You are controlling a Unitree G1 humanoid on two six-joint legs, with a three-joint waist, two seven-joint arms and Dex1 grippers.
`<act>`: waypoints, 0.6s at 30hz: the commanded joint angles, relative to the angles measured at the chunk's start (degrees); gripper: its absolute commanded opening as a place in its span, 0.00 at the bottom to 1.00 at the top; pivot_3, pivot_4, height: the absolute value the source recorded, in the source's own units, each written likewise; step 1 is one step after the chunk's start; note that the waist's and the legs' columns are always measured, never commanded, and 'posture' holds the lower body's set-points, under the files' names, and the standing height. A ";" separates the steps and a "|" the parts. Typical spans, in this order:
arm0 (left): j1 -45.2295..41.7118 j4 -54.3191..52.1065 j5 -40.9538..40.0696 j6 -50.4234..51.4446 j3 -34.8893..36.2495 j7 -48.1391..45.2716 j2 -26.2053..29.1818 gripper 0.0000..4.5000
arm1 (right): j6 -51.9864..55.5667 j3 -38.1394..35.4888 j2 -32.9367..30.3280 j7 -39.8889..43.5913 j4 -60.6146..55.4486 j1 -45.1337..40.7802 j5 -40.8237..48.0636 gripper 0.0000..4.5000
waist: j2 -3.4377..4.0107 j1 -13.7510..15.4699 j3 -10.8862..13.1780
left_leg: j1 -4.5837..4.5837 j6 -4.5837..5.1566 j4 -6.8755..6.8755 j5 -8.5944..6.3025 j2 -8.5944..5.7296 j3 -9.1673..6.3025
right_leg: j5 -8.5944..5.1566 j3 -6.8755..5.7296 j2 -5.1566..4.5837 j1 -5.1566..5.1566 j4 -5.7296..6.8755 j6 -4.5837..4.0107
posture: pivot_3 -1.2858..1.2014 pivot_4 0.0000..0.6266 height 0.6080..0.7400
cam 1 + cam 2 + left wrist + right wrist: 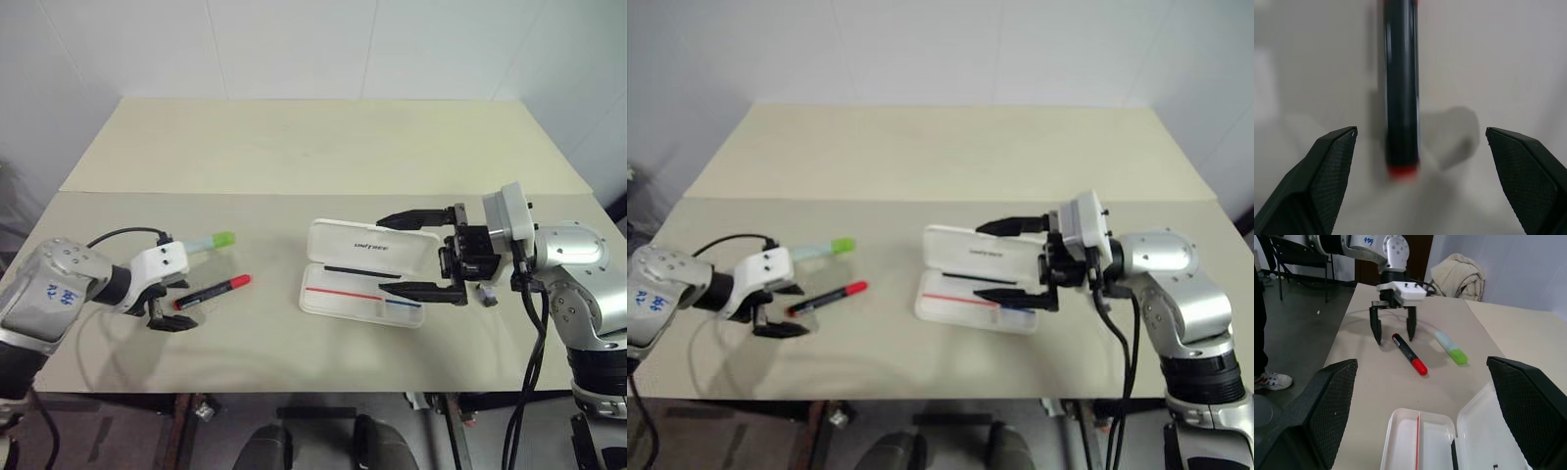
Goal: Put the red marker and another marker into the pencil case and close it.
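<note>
the worktop (294, 147) is a pale beige surface filling most of the head view, its near edge visible in the lower part of the frame. one pencil case (367, 269) lies open right of centre, white, lid tipped back toward the upper part of the frame; small black writing on the lid looks like "unitree", though it's tiny. the tray has a red stripe and a short blue one, and its right end is hidden behind the right tool (409, 257).

that right tool sits at the case's right end with both black fingers spread wide, one over the lid, one over the tray, nothing held. can't tell if it touches the case. a small grey thing (487, 296) pokes out just beside it, mostly hidden, no idea what it is.

the left tool (168, 315) is in the lower left, fingers wide apart, empty, straddling the dark end of the red marker (212, 293). one red marker, lying flat on the worktop left of the case, red tip pointing toward it. in the left wrist view it's blurred and cut off at the top.

one light green marker (210, 240) lies just above the red one, partly hidden by the left tool's white housing.

there's blue scribble on the left arm (61, 294), unreadable.
</note>
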 commanded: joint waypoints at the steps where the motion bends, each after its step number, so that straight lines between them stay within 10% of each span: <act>1: -3.12 2.33 3.17 -2.34 -3.76 1.06 -3.47 1.00 | -0.04 -1.70 -0.25 -1.49 -3.41 1.21 1.01 1.00 | 0.00 -0.01 0.00 | 0.01 0.00 0.00 0.00 -0.10 0.09 | 0.00 0.02 0.00 -0.03 0.03 0.00 | 0.52 0.24 1.00; 7: -4.31 5.16 6.73 -5.10 -6.66 0.10 -4.11 1.00 | 0.52 -3.21 -0.89 -3.58 -5.18 3.13 1.48 1.00 | -0.03 -0.04 -0.02 | 0.19 0.07 0.04 -0.02 -0.05 0.39 | 0.00 0.21 0.00 -0.01 0.20 0.00 | 0.52 0.24 1.00; 18: -3.03 4.19 7.91 -6.01 -6.38 -0.74 -2.88 0.24 | 0.12 -4.37 -1.46 -5.24 -5.93 4.71 1.54 1.00 | -0.02 -0.11 -0.03 | 0.46 0.20 0.04 0.18 0.31 0.46 | 0.29 0.43 0.08 -0.01 0.21 -0.38 | 0.52 0.24 1.00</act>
